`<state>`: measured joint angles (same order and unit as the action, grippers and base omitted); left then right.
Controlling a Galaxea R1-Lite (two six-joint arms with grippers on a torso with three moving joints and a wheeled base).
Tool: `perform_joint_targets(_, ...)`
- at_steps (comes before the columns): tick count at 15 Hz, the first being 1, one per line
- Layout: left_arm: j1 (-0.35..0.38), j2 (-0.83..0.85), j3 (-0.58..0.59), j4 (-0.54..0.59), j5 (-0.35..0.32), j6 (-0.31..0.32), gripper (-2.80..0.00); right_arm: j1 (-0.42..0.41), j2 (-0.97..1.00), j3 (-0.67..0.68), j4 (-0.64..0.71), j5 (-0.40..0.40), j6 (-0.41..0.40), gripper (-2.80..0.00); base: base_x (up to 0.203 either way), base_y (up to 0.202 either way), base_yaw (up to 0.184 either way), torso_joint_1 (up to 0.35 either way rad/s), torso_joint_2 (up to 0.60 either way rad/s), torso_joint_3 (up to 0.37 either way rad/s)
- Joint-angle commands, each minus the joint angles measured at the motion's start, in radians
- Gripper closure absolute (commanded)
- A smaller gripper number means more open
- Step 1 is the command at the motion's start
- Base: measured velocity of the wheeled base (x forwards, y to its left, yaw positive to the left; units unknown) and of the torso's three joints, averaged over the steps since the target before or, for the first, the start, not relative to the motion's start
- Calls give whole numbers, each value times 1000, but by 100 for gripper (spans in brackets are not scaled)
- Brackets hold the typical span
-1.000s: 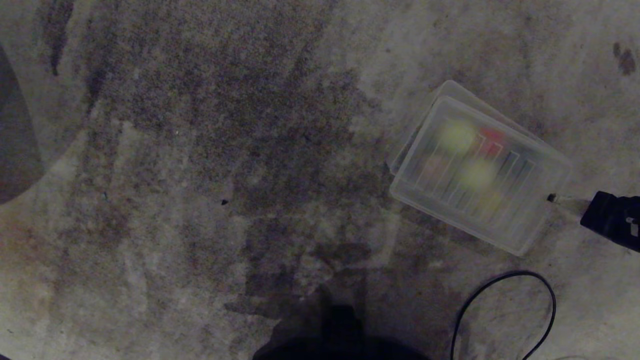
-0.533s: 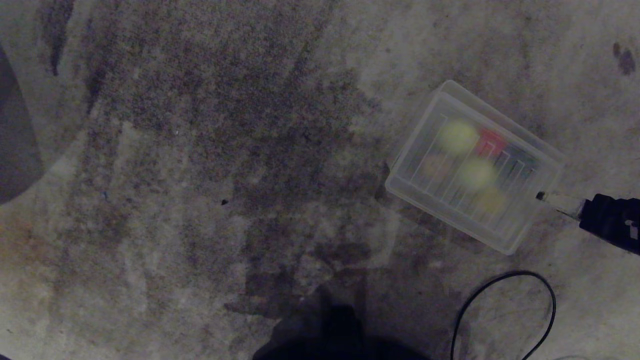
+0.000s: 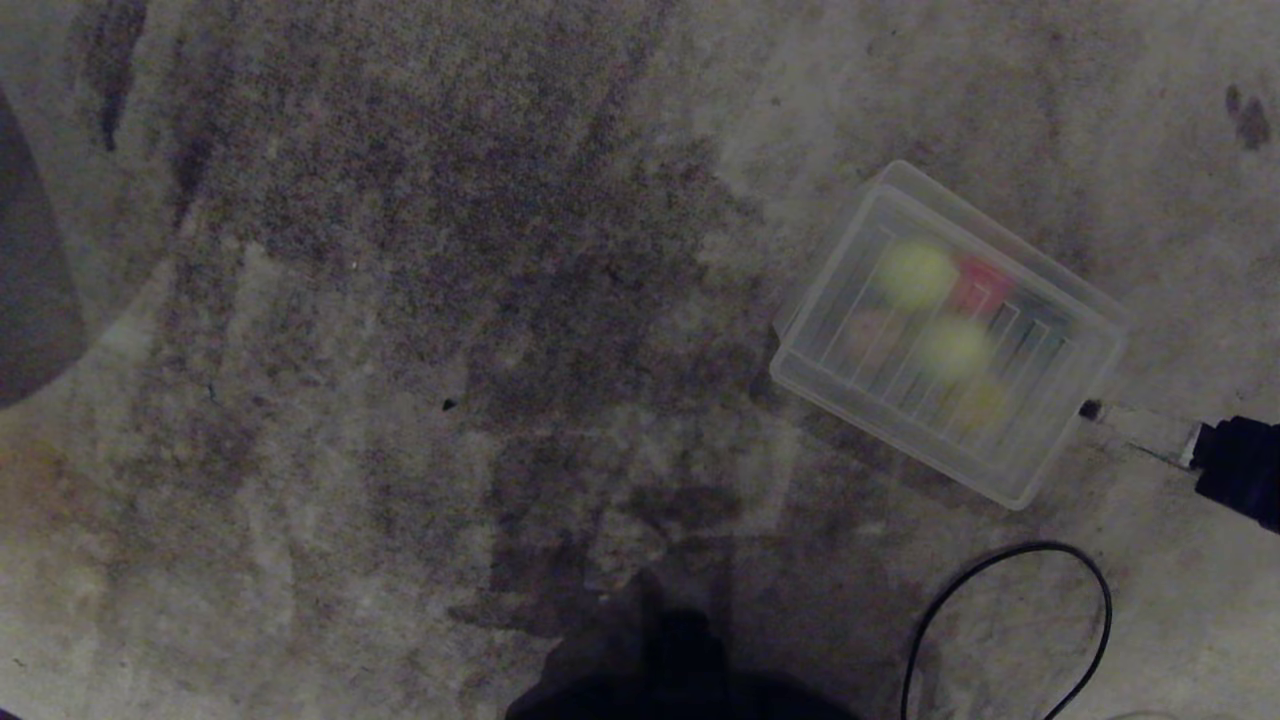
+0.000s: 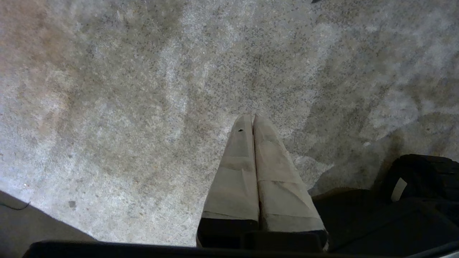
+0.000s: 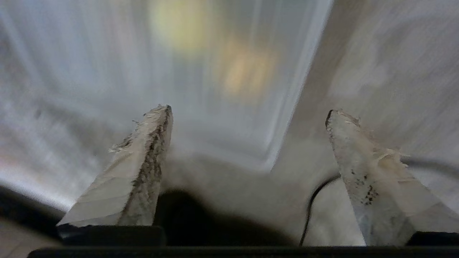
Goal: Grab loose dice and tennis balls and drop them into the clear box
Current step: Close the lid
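Closing stage of the job, by the look of things: clear box (image 3: 1050, 462) sitting on the stained floor (image 3: 420, 300) at the right of the head view, ribbed translucent lid (image 3: 840, 290) laid over its top, with blurred colours showing through — two tennis balls (image 3: 915, 274), something red, something tan, a dark piece, a yellowish piece, presumably the dice (image 3: 980, 283). No loose dice or balls visible anywhere on the floor.

Right end effector (image 5: 247, 114) just off the box's lower-right corner, fingers (image 5: 143, 161) spread wide with nothing between them; only its dark body and one pale tip visible at the right edge of the head view. Left end effector (image 4: 253, 123) parked over bare floor, fingers pressed together, empty.

Box's long axis running diagonally, from upper left of the frame down to lower right.

Next move, probably: drawing the right arm clear without nudging the corner or snagging the black cable (image 3: 1010, 610) looped below the box.
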<state>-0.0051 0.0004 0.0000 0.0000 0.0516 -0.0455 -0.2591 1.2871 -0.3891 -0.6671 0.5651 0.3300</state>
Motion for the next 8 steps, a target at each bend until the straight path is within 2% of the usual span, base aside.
perform_joint_targets(1, 1, 1, 2, 0, 1, 0, 0, 30, -80, 12, 94, 4, 31, 0, 0, 0, 0, 0, 0, 0)
perform_joint_targets(3, -1, 1, 2, 0, 1, 0, 0, 71, -87, -7, 204, 3, 68, 0, 0, 0, 0, 0, 0, 0)
perform_joint_targets(6, 0, 1, 2, 0, 1, 0, 0, 151, -87, -82, 438, -2, 69, 0, 0, 0, 0, 0, 0, 0)
perform_joint_targets(8, 1, 1, 2, 0, 1, 0, 0, 195, -59, -126, 540, 0, 75, 0, 0, 0, 0, 0, 0, 0)
